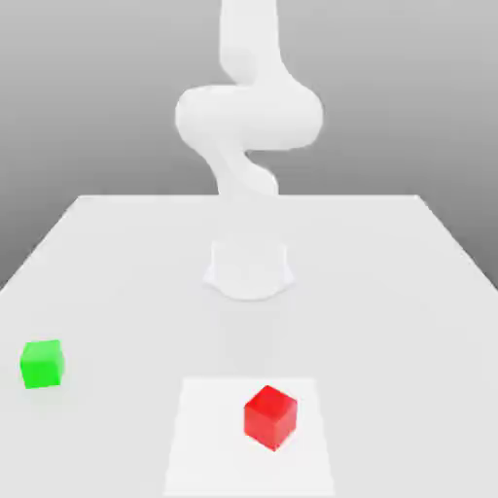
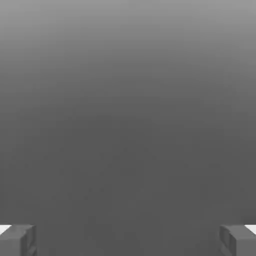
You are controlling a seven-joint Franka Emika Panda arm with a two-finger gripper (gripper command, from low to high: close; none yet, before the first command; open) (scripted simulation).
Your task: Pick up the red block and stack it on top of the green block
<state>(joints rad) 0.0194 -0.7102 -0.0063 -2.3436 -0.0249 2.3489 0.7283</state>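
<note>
In the exterior view, the red block (image 1: pixel 269 416) sits on a lighter square patch (image 1: pixel 209 438) of the white table (image 1: pixel 389 292), turned corner-on. The green block (image 1: pixel 43 364) rests well apart, toward that view's left, and the white arm (image 1: pixel 248 117) rises behind. In the hand view, the claw (image 2: pixel 128 240) has its two grey fingertips (image 2: pixel 18 240) spread wide apart with nothing between them, facing what seems a plain grey backdrop.

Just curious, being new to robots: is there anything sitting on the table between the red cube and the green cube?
No. In the exterior view, only bare white table lies between the red block and the green block.
</note>
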